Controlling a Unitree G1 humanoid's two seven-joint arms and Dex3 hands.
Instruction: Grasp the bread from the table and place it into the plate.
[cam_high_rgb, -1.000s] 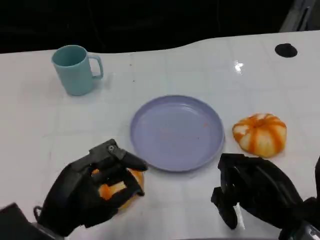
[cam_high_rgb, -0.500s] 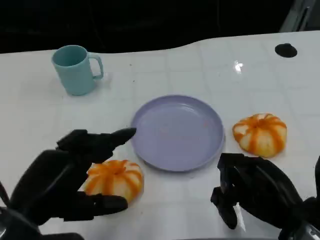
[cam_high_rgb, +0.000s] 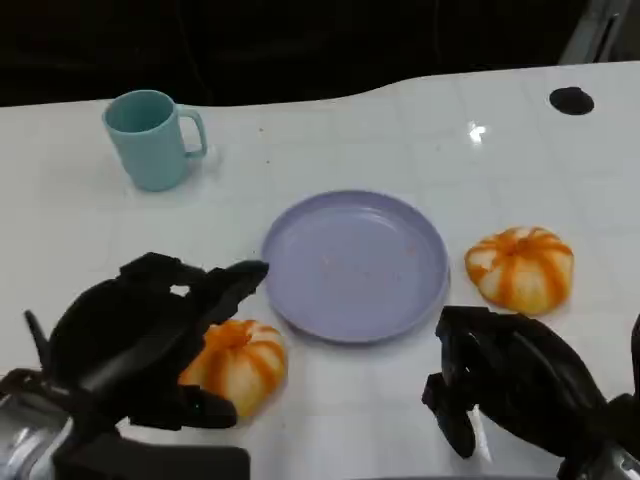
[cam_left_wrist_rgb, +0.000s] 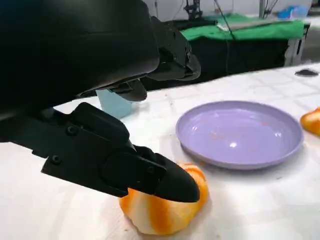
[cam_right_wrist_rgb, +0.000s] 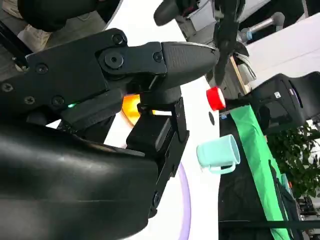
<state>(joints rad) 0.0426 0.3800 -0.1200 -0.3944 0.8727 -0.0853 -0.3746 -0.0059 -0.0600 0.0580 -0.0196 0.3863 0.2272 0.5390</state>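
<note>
Sitting on the white table (cam_high_rgb: 90, 230) just short of the plate's near-left rim, the orange-and-white striped bread (cam_high_rgb: 240, 362) is the piece I am working on, and from my remote seat I see it resting on the tabletop, not lifted. My left hand (cam_high_rgb: 140, 340) hangs over its left side with fingers (cam_high_rgb: 235, 282) spread apart, one reaching above the loaf toward the plate and another (cam_left_wrist_rgb: 150, 172) lying low across its near face in the left wrist view; whether that lower finger actually touches the bread I cannot tell, and the hand grips nothing. The lavender plate (cam_high_rgb: 355, 265) lies flat at the table's middle, nothing on it. A second striped bread (cam_high_rgb: 520, 268) sits just beside the plate's right edge. My right hand (cam_high_rgb: 500, 385) rests near the table's front edge below that second loaf, fingers curled inward around nothing. A teal mug (cam_high_rgb: 150, 138) stands upright at far left, well apart.
</note>
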